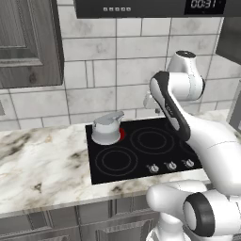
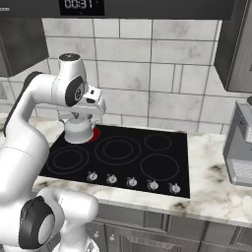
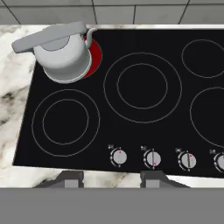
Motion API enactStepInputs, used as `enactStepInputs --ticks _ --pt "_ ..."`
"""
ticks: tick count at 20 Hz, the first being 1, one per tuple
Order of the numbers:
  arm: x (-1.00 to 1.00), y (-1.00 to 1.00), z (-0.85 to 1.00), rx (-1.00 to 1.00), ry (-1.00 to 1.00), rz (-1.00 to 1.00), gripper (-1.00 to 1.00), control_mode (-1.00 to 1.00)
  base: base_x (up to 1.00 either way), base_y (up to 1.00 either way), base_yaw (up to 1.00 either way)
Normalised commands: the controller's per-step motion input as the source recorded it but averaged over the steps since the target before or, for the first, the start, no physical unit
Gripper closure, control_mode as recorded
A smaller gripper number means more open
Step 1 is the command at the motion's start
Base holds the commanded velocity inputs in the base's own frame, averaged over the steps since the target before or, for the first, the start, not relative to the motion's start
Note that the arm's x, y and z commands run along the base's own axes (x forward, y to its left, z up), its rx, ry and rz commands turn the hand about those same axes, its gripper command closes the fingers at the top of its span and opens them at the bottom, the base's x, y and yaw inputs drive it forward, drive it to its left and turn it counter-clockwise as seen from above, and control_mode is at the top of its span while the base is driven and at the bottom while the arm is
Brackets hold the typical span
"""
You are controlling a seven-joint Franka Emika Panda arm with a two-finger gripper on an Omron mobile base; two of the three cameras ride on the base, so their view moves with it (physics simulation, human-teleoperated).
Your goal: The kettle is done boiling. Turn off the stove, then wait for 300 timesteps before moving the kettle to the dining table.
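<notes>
The silver-grey kettle (image 3: 64,54) (image 1: 106,129) sits on the back-left burner of the black stove (image 3: 144,109) (image 1: 141,155) (image 2: 123,157). That burner (image 3: 95,57) glows red under it. A row of silver knobs (image 3: 152,158) (image 2: 132,182) runs along the stove's front edge. My gripper (image 3: 113,178) hangs above the front of the stove, over the knobs, open with nothing between its fingertips (image 3: 154,177). In the right base view the hand (image 2: 91,106) is raised in front of the kettle (image 2: 78,133) and hides part of it. The dining table is out of view.
Marble counter (image 1: 42,164) (image 2: 211,187) flanks the stove on both sides. A grey appliance (image 2: 240,147) stands on the counter at the right. A hood with a clock display (image 2: 81,5) and dark cabinets (image 1: 28,42) hang above the tiled wall.
</notes>
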Motion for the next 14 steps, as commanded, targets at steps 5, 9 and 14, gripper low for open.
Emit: enactStepInputs --ticks 5,9,14 --pt "0.0 0.0 0.0 0.0 -0.05 0.03 -1.0 -1.0 0.0 0.0 0.0" --pt "0.0 0.0 0.0 -0.05 -0.1 0.07 -1.0 -1.0 0.0 0.0 0.0" --pt "0.0 0.03 0.0 -0.12 -0.07 0.08 -1.0 -1.0 0.0 0.0 0.0"
